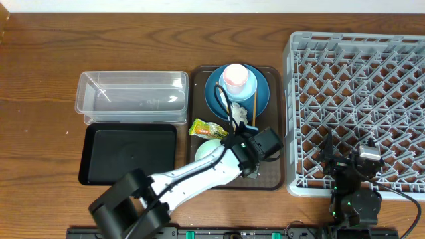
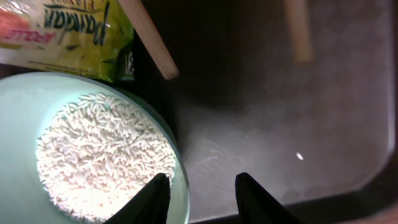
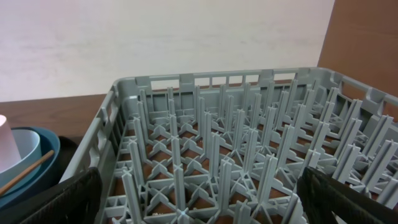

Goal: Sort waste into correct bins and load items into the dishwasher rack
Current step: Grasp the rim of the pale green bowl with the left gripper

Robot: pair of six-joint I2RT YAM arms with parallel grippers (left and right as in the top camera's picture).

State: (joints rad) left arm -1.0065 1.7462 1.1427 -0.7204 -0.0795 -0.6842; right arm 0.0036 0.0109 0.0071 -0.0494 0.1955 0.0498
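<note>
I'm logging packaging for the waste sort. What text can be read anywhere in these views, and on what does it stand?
"pandan": on the yellow-green snack wrapper, in the left wrist view.
"ROLL": on the same wrapper's orange part, cut off at the picture's edge, so uncertain.
Smaller print beside "pandan": too blurred to read.
Overhead view: the wrapper's print is too small to read.
No other readable text in any view.

Bare tray floor (image 2: 280, 137) lies open beside the mint bowl (image 2: 22, 112), 2 chopsticks (image 2: 149, 43) lying apart beyond.
</note>
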